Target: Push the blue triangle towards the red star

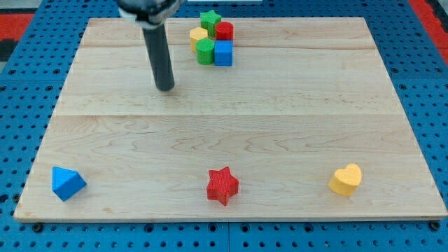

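Rod (pixel 158 49): dark, straight, its upper end cut off by the view's top edge, where only a blurred dark mass shows; it carries no jaws, so there is nothing to open or close and it grips nothing. My tip (pixel 165 88) sits on the wooden board (pixel 280 126) in the upper left part, well apart from every block of the lower row and to the left of and below the upper cluster. Writing, brands, labels: none readable on any item. Blue triangle (pixel 67 183): solid blue wedge, faceted, lying near the board's lower left corner, well apart from the tip. Red star (pixel 222 185): ribbed top face, at the board's lower middle, well to the right of the blue triangle. Yellow heart (pixel 346 179): lower right. Upper cluster, tightly packed so that outlines partly hide one another: green star (pixel 210 18), red cylinder (pixel 225 31), yellow block (pixel 198 36) of unclear shape, green cylinder (pixel 205 50), blue cube (pixel 223 52). Surround: blue pegboard (pixel 28 77), with red patches at the upper corners.
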Action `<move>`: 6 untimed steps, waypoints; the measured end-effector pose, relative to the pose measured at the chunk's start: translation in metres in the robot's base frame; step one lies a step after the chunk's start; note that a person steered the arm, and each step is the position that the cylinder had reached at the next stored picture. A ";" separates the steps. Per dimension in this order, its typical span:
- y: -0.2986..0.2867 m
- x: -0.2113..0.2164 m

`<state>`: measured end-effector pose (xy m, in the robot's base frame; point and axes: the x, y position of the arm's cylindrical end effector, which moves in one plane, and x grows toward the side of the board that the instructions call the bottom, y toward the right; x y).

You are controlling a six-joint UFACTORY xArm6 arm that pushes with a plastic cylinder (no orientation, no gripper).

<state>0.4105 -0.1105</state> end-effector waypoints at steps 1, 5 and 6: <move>-0.075 0.025; -0.194 0.137; -0.178 0.169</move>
